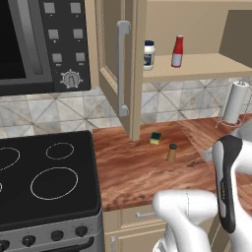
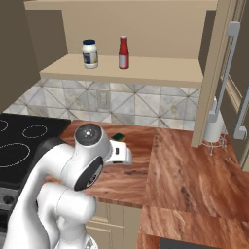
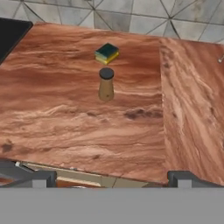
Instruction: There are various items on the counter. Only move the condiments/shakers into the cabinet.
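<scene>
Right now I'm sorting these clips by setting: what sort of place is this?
A kitchen, rendered rather than real: a black stovetop beside a wooden counter, a microwave above, and an open wall cabinet holding condiments.

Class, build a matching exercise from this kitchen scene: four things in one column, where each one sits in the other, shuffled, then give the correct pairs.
Things:
1. red bottle
2. white jar
3. shaker
4. paper towel roll

Places:
A. on the counter, beside the sponge
B. on the cabinet shelf, nearer the open door
C. by the tiled wall, on a wire stand
D. on the shelf, farther from the door

Pairs: 1-D, 2-B, 3-A, 4-C
</scene>
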